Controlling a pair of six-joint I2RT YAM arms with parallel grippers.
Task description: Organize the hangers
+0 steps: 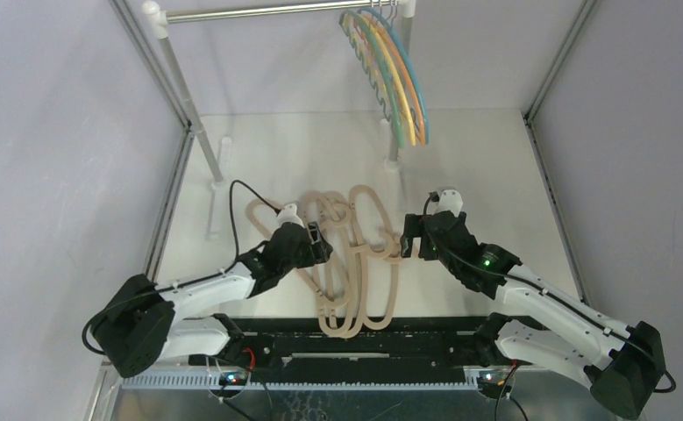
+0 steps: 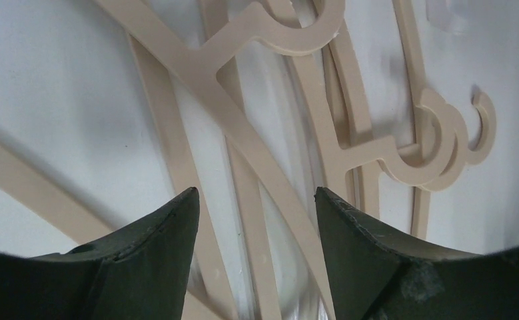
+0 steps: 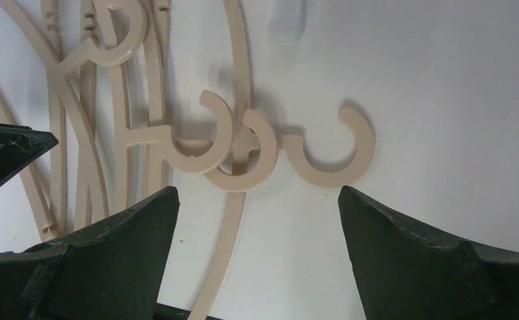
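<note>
"Top external view first: where do the hangers sit?"

"Two lots: beige hangers (image 1: 355,263) lie flat in an overlapping heap in the middle of the table (image 1: 495,175), and coloured hangers (image 1: 399,79) hang bunched at the right end of the rail (image 1: 250,11), on the far side."

"And the left gripper (image 2: 253,195)?"

"Low over the heap's left part, jaws fairly wide, astride one slanting beige bar and not pinching it. Other bars cross underneath."

"The right gripper (image 3: 256,192)?"

"Jaws wide, holding nothing, well above three curled hooks (image 3: 336,157) that overlap or touch one another. A black cable (image 1: 237,202) loops over the table just left of the heap."
</note>
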